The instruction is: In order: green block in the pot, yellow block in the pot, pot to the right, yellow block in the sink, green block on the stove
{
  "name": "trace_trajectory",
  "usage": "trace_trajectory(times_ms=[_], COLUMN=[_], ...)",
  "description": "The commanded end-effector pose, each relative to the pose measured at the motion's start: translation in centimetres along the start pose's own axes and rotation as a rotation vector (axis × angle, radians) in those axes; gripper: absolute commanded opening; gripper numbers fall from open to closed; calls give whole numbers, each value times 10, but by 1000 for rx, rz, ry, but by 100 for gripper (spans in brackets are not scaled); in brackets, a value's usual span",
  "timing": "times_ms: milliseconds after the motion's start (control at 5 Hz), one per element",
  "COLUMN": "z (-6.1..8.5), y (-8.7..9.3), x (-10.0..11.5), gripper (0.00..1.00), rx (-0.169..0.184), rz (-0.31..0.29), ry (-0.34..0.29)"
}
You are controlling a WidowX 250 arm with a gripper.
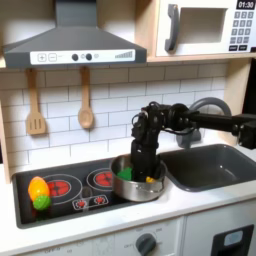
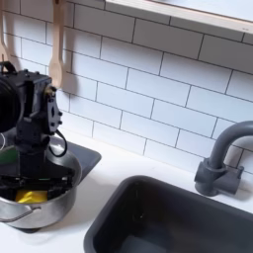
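gripper (image 1: pixel 140 172) lowered into the pot (image 1: pixel 118 189); its opening cannot be told. first exterior view shows green block (image 1: pixel 124 174); second exterior view shows yellow block (image 2: pixel 31 197).

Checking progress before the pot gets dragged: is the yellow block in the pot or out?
In. The yellow block lies inside the pot, below the claw, in both exterior views.
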State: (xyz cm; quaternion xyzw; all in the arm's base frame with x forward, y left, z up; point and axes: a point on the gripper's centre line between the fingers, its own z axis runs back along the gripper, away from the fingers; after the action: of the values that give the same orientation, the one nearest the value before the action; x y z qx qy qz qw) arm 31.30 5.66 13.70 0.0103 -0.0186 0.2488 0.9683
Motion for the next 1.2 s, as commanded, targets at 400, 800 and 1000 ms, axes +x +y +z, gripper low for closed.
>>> trace_trajectory(times_ms=[400, 800, 1000], z=[24, 55, 73], y=[-9, -24, -36], x=[8, 20, 20], gripper=[0, 0, 0], rx=[-11, -15, -43], rz=[-7, -68, -118], ry=[-30, -93, -116])
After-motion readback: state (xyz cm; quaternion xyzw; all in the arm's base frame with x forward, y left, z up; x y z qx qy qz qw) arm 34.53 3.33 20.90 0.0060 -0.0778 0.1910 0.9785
